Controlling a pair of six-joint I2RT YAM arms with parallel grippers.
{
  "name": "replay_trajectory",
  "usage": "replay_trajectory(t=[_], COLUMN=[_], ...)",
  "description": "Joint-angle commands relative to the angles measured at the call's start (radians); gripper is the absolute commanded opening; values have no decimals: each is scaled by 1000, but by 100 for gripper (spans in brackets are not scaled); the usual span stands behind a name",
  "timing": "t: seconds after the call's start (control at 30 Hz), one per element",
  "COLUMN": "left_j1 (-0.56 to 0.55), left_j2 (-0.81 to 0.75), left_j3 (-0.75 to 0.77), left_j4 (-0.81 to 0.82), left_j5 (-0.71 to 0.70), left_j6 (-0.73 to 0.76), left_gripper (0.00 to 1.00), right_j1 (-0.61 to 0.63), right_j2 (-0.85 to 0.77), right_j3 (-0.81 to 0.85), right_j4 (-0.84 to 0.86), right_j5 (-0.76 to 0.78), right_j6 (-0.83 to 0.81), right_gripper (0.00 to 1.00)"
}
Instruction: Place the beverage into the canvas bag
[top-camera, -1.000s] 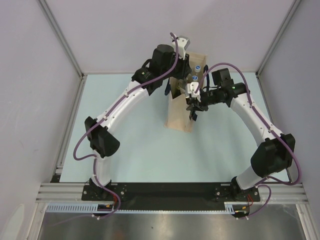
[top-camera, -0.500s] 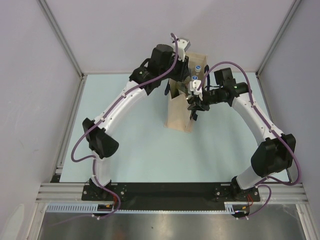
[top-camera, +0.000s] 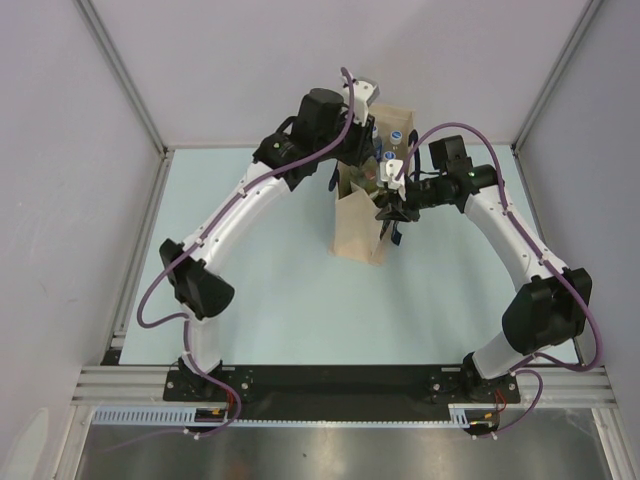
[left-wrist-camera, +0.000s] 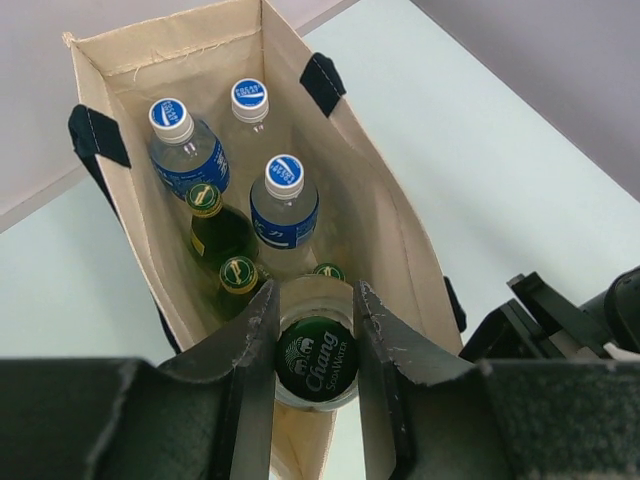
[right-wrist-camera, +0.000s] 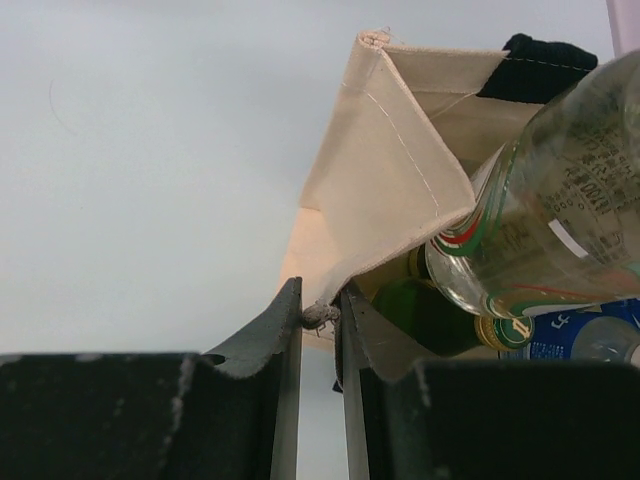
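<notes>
You have the left pincer (left-wrist-camera: 315, 302) clamped around the green-capped Chang bottle (left-wrist-camera: 318, 368), held at the near end of the mouth of the canvas bag (left-wrist-camera: 375, 190) above the other bottles (left-wrist-camera: 285, 205) standing inside, while the right pincer (right-wrist-camera: 320, 305) is closed, pinching the rim of the bag upright on the table (top-camera: 270, 280).

Top view looks down from behind — both wrist views, close in, share the canvas bag (left-wrist-camera: 355, 200).
</notes>
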Motion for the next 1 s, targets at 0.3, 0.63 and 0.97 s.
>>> replay_trajectory(t=[0.3,0.63,0.97], left_j1=[3,28,29], left_j2=[-193,-209,-162], left_j3=[-14,-148,-165], left_j4=[45,29,26], left_j5=[38,90,147], left_j6=[39,56,59], left_gripper=[0,0,0], right_j1=[7,7,9], right_j2=[-39,-40,-37], right_j3=[15,12,10], right_j4=[-13,-11,-2], right_j5=[-56,-56,-56], right_j6=[25,26,40], right_gripper=[1,1,1])
